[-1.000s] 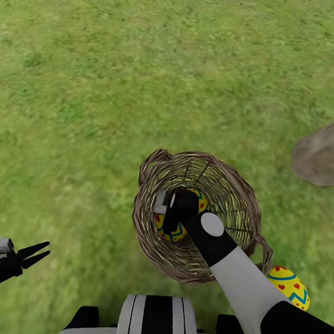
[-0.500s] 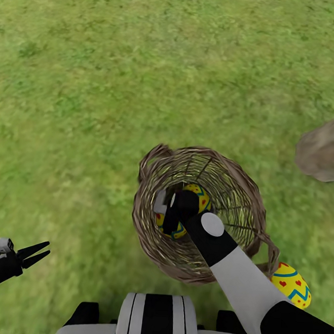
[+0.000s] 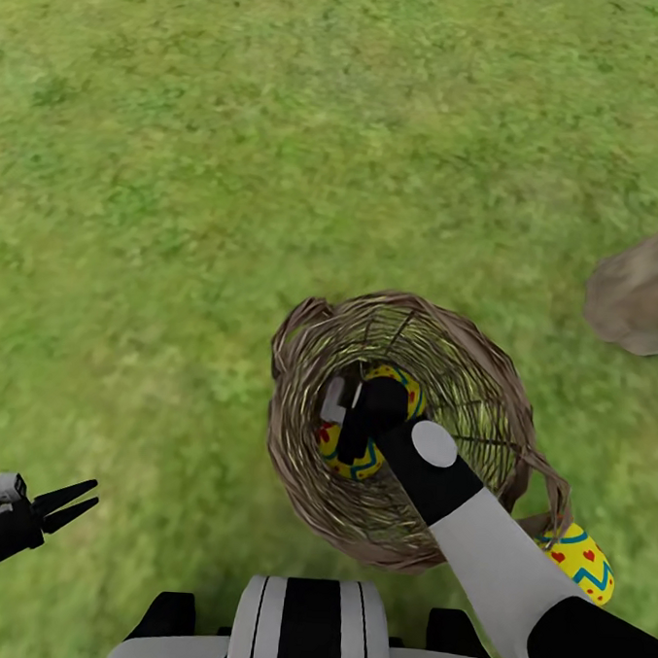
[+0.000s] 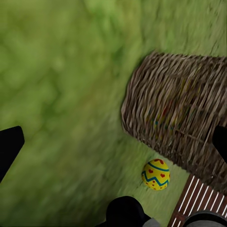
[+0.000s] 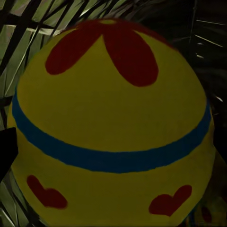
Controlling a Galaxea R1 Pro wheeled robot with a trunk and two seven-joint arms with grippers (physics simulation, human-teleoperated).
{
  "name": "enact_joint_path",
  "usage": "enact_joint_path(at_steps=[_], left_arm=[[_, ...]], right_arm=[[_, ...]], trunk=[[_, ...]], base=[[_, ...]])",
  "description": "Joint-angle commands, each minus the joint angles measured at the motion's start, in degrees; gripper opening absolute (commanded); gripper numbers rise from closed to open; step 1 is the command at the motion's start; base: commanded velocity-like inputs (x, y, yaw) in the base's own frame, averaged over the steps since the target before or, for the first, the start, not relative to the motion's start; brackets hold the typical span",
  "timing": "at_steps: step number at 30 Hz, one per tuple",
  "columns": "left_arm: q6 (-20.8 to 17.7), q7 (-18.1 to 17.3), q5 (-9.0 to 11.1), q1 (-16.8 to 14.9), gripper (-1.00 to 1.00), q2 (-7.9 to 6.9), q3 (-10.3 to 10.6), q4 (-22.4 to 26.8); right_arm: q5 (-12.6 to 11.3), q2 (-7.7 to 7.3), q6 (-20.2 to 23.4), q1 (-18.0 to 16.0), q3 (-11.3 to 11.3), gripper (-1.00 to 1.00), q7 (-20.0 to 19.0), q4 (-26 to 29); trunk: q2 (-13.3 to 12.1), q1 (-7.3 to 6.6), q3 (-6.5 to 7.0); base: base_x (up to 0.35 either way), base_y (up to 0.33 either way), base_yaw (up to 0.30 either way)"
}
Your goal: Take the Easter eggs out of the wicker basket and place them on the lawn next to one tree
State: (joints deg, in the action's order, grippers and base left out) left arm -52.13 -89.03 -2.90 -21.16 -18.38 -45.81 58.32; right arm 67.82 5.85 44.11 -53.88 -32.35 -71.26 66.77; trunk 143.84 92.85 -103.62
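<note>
I had the right gripper [image 3: 354,423] down inside the basket [image 3: 482,377], right over the eggs. The right wrist view had one egg [image 5: 111,127] up close between the fingers, but I could not tell whether the jaws had closed on it. A second egg [image 3: 396,380] lay just behind it in the basket, and the third [image 3: 579,563] sat on the lawn [image 3: 183,164] just beside the basket, on my right. The left gripper [image 3: 70,501] hung low on my left over grass, jaws wide open, holding nothing.

My worry was the lift: the egg is round and smooth, so a grip off its middle could squeeze it out. The basket looked light, and my forearm lay close to the near rim, so pulling up could snag the weave and tip it. The trunk [image 3: 638,294] stood near, on my right.
</note>
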Motion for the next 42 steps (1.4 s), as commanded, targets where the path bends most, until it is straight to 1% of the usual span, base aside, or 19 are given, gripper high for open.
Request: enact_joint_path(at_steps=[1, 4, 5, 6, 7, 10, 14, 16, 17, 18, 22, 24, 29, 32, 35, 40, 42], left_arm=[[-0.6, -0.4, -0.3, 0.0, 1.0, 0.01, -0.1, 0.0], [-0.6, -0.4, -0.3, 0.0, 1.0, 0.01, -0.1, 0.1], [-0.6, -0.4, -0.3, 0.0, 1.0, 0.01, -0.1, 0.0], [-0.6, -0.4, -0.3, 0.0, 1.0, 0.01, -0.1, 0.0], [-0.6, -0.4, -0.3, 0.0, 1.0, 0.01, -0.1, 0.0], [-0.6, -0.4, -0.3, 0.0, 1.0, 0.01, -0.1, -0.1], [-0.6, -0.4, -0.3, 0.0, 1.0, 0.01, -0.1, 0.0], [-0.6, -0.4, -0.3, 0.0, 1.0, 0.01, -0.1, 0.0], [-0.6, -0.4, -0.3, 0.0, 1.0, 0.06, -0.1, -0.1], [-0.6, -0.4, -0.3, 0.0, 1.0, 0.08, -0.1, -0.2], [-0.6, -0.4, -0.3, 0.0, 1.0, 0.18, -0.1, -0.4], [-0.6, -0.4, -0.3, 0.0, 1.0, 0.18, -0.1, -0.4], [-0.6, -0.4, -0.3, 0.0, 1.0, 0.23, -0.1, -0.5], [-0.6, -0.4, -0.3, 0.0, 1.0, 0.25, -0.1, -0.4], [-0.6, -0.4, -0.3, 0.0, 1.0, 0.26, -0.1, -0.4], [-0.6, -0.4, -0.3, 0.0, 1.0, 0.26, -0.1, -0.4], [-0.6, -0.4, -0.3, 0.0, 1.0, 0.27, -0.1, -0.4]], right_arm=[[0.6, -0.17, 0.5, 0.0, -0.1, 1.0, -0.4, -0.3], [0.9, -0.19, 0.5, 0.0, -0.3, 1.0, -0.4, -0.4], [1.0, -0.26, 0.5, 0.0, -0.3, 1.0, -0.4, -3.8], [1.1, -0.23, 0.6, 0.0, -0.3, 1.0, -0.4, -3.8], [1.1, -0.23, 0.6, 0.0, -0.3, -1.0, -0.4, -3.7], [1.0, -0.15, 0.7, 0.0, -0.4, -1.0, -0.4, -3.6], [1.4, -0.31, 0.8, 0.0, -0.6, -1.0, -0.5, -3.6], [3.6, -0.31, 0.8, 0.0, -0.4, -1.0, -0.6, -3.4], [4.4, -0.32, 0.8, 0.0, -0.3, -1.0, -1.4, -3.3], [4.7, -0.23, 0.8, 0.0, -0.3, -1.0, -2.2, -3.3], [4.9, -0.14, 0.8, 0.0, -0.3, -1.0, -2.7, -3.3], [4.9, -0.14, 0.8, 0.0, -0.3, -1.0, -2.7, -3.3], [4.8, -0.14, 0.8, 0.0, 0.0, -1.0, -2.7, -3.2], [4.9, -0.54, 0.8, 0.0, 0.1, -1.0, -2.7, -3.0], [4.8, -0.8, 0.8, 0.0, 0.2, -1.0, -2.7, -0.8], [4.8, -0.94, 0.8, 0.0, 0.2, -1.0, -2.8, 0.1], [4.9, -1.41, 0.8, 0.0, 0.2, -1.0, -3.4, 2.6]], trunk=[[0.0, 0.0, -0.03], [0.0, 0.0, -0.03], [0.0, 0.0, -0.03], [0.0, 0.0, -0.03], [0.0, 0.0, -0.03], [0.0, 0.0, -0.03], [0.0, 0.0, -0.03], [0.0, 0.0, -0.03], [0.0, 0.0, -0.03], [0.0, 0.0, -0.03], [0.0, 0.0, -0.03], [0.0, -0.05, 0.41], [0.0, -0.05, 0.41], [0.0, -0.05, 0.41], [0.0, -0.05, 0.41], [0.0, -0.05, 0.41], [0.0, -0.05, 0.41]], base=[[0.0, 0.0, 0.0], [0.0, 0.0, 0.0], [0.0, 0.0, 0.0], [0.0, 0.0, 0.0], [0.0, 0.0, 0.0], [0.0, 0.0, 0.0], [0.0, 0.0, 0.0], [0.0, 0.0, 0.0], [0.0, 0.0, 0.0], [0.0, 0.0, 0.0], [0.0, 0.0, 0.0], [0.0, 0.0, 0.0], [0.0, 0.0, 0.0], [0.0, 0.0, 0.0], [0.0, 0.0, 0.0], [0.0, 0.0, 0.0], [0.0, 0.0, 0.0]])
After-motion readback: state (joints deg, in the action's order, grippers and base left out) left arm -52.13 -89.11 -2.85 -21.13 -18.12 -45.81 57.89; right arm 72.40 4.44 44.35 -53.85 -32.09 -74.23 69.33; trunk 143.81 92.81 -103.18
